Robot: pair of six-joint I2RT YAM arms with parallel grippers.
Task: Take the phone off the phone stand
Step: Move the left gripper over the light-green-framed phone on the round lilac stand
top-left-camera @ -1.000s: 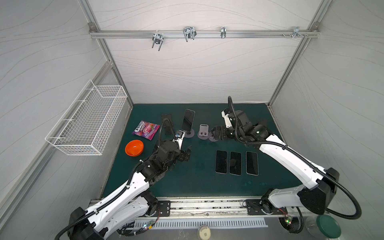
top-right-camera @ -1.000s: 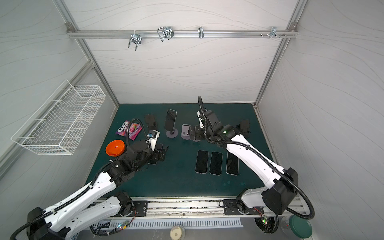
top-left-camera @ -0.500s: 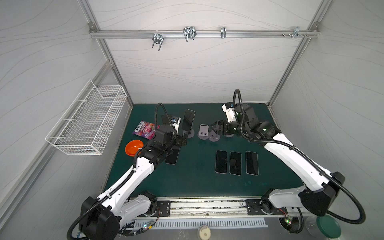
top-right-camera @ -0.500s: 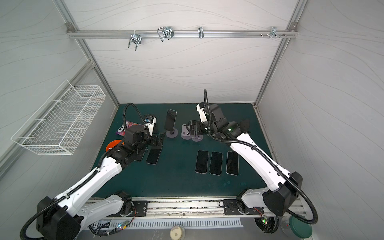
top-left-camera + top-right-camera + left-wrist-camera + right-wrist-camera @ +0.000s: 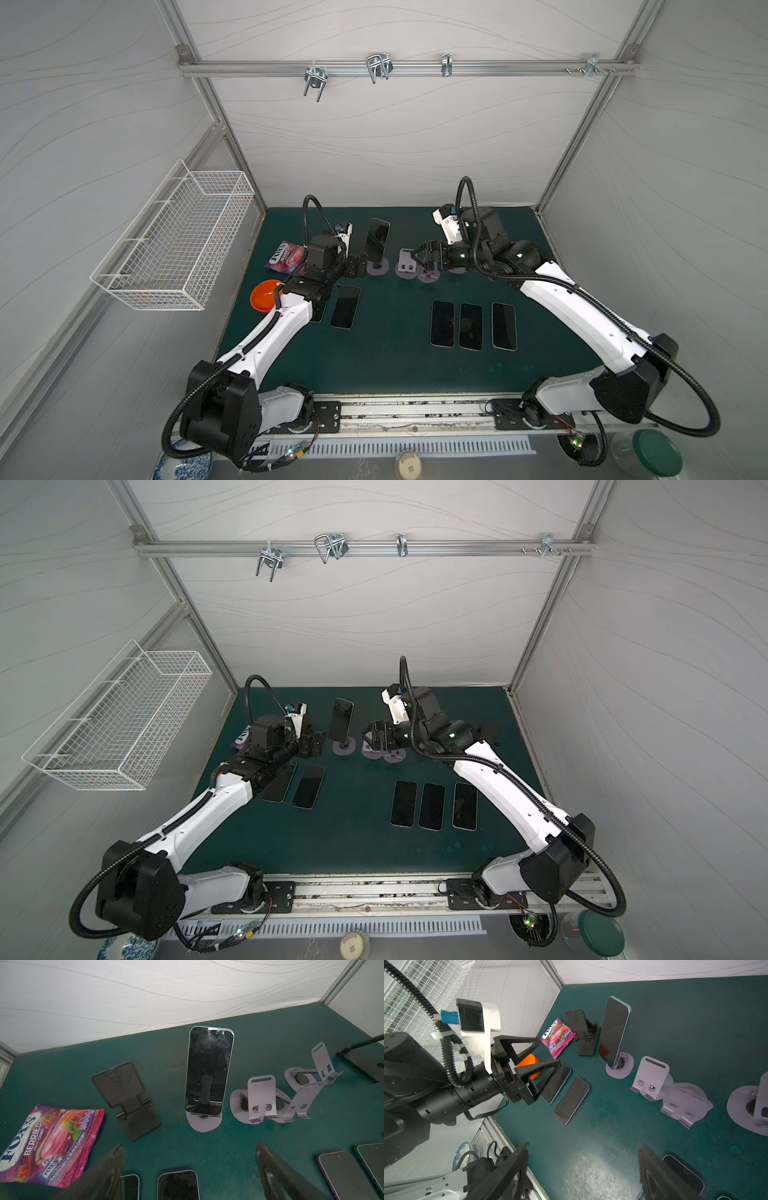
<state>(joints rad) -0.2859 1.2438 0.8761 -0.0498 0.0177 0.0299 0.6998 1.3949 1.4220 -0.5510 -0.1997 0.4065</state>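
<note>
So, the dark-screened smartphone with the pale blue frame is on the lilac metal phone stand with the round base, propped upright and leaning back a little. That pair sits near the back edge of the dark green table mat, a bit left of the middle. Neither gripper touches it.

The left gripper points straight at the phone from the front, just short of it, jaws spread wide with nothing held between them. The right gripper is spread too, with nothing in it. In both top views it hangs right over the cluster of empty lilac metal stands, which are just right of the loaded one.

Other stuff: a black folding stand with a mesh back sits just left of the phone. A purple-pink Fox's candy bag and an orange plastic bowl are by the mat's left edge. Two dark phones lying flat are front-left of the stand, one partly under the left arm. A row of three more flat phones lies on the right half of the mat.
</note>
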